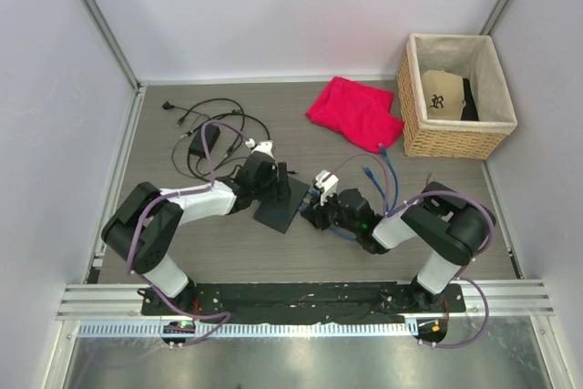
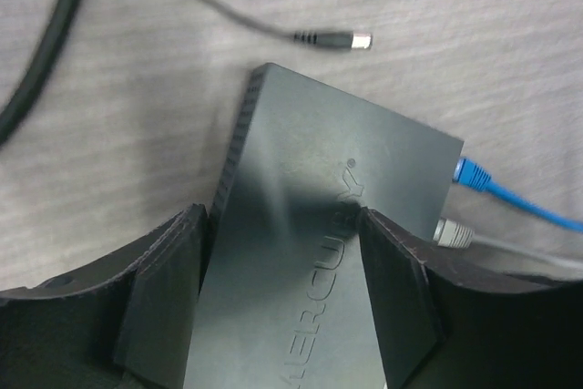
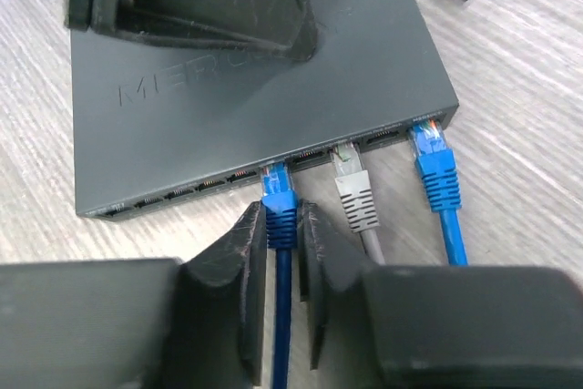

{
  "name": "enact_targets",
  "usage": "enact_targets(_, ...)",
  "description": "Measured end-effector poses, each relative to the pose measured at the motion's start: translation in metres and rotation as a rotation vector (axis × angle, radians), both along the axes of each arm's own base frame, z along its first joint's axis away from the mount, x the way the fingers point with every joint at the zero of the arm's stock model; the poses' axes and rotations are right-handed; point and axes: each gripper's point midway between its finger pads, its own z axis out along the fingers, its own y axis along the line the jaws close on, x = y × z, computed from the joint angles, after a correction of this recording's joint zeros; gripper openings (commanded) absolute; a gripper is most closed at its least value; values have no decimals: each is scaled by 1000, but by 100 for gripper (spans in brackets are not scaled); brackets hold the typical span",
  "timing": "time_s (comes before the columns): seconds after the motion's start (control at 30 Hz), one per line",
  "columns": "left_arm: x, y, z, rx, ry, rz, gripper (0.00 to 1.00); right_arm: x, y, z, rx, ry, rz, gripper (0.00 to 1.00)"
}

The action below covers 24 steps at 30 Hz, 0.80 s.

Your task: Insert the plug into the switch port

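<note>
From above, the left pincer [image 1: 271, 179] sits over the switch [image 1: 284, 209], which lies flat on the bench [image 1: 182, 243] directly beneath it. The right pincer [image 1: 316, 211] faces it from the opposite side, its tips right at the switch's socket edge. The plug is too small to make out here. Loose black cords [image 1: 205, 138] lie beyond the left pincer, and a red cloth [image 1: 355, 111] and a wicker basket [image 1: 414, 125] lie well beyond the right one.

In the left wrist view, the fingers [image 2: 164, 298] stand wide, one by the left long side of the switch, the other over its top face. They are not pressed against both sides, so this pincer is not clamping the box steady. A loose barrel connector [image 2: 339, 40] lies ahead of it. Off to its right, a light blue plug [image 2: 472, 173] and a grey plug [image 2: 453, 233] sit in sockets.

In the right wrist view, the plug [image 3: 278, 199], dark blue, lies straight between the fingertips [image 3: 244, 252]. These are drawn in to about the width of its boot and seem to touch it on both sides. Its head is already inside a socket just ahead of the pincer, with the grey and light blue plugs seated further to the right.

The insertion looks to be at its very end, with the plug apparently home or nearly so. The next move probably calls for easing the fingers apart to let go of the plug. After that the fingers would back away along the cable without dragging it.
</note>
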Motion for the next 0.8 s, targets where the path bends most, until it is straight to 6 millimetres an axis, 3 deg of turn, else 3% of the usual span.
enact_targets(0.03,-3,1,-1,8,15,-1,73,-2,0,0,-4,6,3,35)
enact_targets(0.2,-24,1,0,44,98,-32,86,-6,-1,2,-31,43,-8,48)
enact_targets(0.37,-20,13,13,102,118,9,96,-12,-10,6,-61,74,-28,63)
enact_targets(0.5,16,39,46,144,40,129,100,-15,-18,24,-67,71,-52,75)
enact_targets(0.6,53,61,78,169,-55,219,97,-12,-25,51,-36,27,-85,86)
enact_targets(0.7,100,78,108,193,-142,288,91,-7,-32,83,19,-44,-126,90)
enact_targets(0.8,149,91,113,221,-199,327,84,-6,-42,103,69,-103,-170,91)
